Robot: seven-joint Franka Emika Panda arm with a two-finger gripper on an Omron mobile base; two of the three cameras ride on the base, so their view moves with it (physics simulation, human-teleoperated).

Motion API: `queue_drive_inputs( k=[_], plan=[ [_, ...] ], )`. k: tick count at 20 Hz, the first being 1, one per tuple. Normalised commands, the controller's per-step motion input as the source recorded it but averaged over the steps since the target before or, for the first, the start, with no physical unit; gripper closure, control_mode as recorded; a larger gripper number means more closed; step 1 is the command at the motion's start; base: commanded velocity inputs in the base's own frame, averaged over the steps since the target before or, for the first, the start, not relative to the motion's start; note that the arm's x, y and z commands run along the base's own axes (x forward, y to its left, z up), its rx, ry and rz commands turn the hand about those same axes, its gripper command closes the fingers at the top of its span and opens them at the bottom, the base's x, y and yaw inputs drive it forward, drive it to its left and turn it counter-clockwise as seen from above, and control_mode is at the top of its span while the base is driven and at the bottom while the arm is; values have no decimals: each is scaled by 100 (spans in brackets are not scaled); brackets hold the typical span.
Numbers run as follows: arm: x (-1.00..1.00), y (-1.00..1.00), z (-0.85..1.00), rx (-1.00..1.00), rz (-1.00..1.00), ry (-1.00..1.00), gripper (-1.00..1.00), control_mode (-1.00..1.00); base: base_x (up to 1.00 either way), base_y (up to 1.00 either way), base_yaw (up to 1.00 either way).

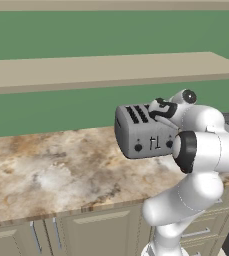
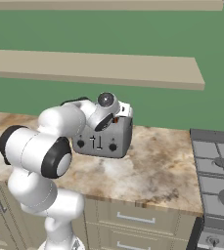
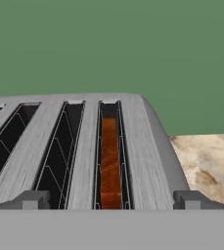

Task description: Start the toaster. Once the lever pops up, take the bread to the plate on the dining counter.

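Jaws spread wide, empty, over the toaster (image 3: pixel 84 146); bread (image 3: pixel 110 166) sits deep in the rightmost slot. Lifting it out and plating it all remain.

Evenly and brightly lit, rendered, sharp throughout, with soft faint shadows and no glare or blur.

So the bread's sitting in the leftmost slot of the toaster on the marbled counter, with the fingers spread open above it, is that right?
Not quite. The bread sits in the rightmost slot as the hand view shows it, next to the toaster's curved end; the slots to its left are dark and empty. The rest holds: the toaster is on the marbled counter, and the fingers stand spread open above it.
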Motion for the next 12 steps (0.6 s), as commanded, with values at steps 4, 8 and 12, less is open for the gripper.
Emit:
queue_drive_inputs(
  k=[4,8,12],
  plan=[
    [0,0,0,0,0,0,-100,-100,0,0,0],
    [0,0,0,0,0,0,-100,-100,0,0,0],
    [0,0,0,0,0,0,-100,-100,0,0,0]
  ],
)
